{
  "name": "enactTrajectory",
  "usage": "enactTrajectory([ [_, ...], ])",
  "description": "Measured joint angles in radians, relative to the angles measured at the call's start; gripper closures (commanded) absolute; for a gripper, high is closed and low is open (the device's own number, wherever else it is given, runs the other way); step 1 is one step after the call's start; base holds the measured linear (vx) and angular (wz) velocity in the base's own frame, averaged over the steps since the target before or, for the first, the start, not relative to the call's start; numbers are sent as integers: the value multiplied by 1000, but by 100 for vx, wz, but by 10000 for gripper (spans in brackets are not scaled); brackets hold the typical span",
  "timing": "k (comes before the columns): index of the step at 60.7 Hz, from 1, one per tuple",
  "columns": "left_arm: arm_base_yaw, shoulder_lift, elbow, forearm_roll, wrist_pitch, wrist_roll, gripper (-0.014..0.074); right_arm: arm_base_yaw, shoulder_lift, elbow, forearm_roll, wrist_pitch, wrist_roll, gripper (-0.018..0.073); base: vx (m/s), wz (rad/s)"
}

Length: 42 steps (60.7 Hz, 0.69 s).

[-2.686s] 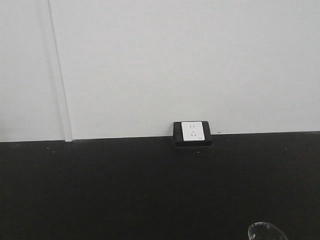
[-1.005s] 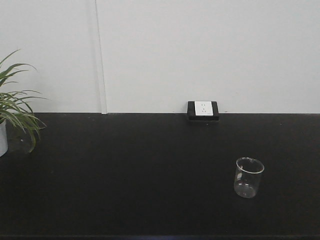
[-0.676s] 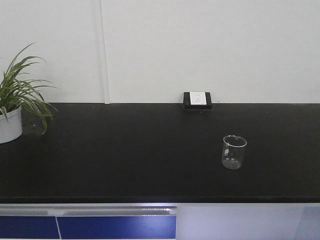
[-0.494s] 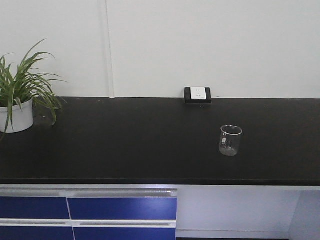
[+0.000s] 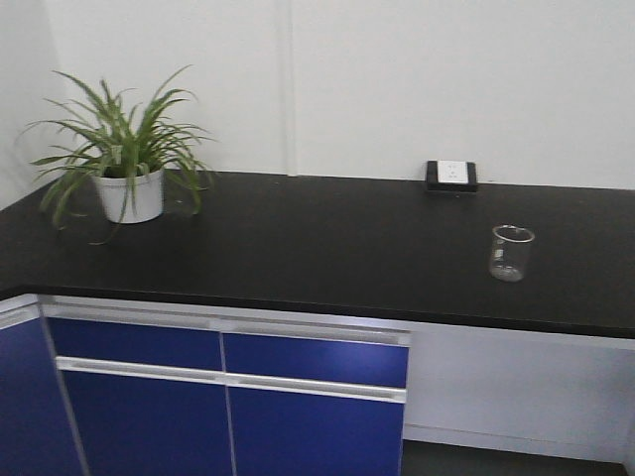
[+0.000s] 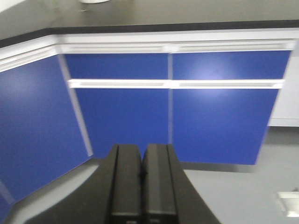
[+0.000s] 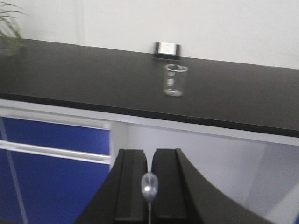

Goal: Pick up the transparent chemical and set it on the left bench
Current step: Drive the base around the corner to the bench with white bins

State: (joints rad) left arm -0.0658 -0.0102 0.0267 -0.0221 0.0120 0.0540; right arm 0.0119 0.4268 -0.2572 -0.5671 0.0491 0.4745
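the transparent chemical beaker (image 5: 511,253) stands upright on the left bench (image 5: 298,238), toward its right, near the socket (image 5: 451,176); my left gripper (image 6: 141,156) and right gripper (image 7: 149,161) are both pinched together.

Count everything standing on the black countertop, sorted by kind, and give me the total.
Potted plant: 1
Glass beaker: 1
Wall socket: 1
Total: 3
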Motion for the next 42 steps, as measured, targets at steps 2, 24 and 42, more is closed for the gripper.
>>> enactTrajectory([
  [2,0,0,0,0,0,0,600,0,0,0,0,0,0,477,-20,60],
  [24,0,0,0,0,0,0,600,0,0,0,0,0,0,477,-16,83],
  [42,0,0,0,0,0,0,600,0,0,0,0,0,0,477,-9,86],
])
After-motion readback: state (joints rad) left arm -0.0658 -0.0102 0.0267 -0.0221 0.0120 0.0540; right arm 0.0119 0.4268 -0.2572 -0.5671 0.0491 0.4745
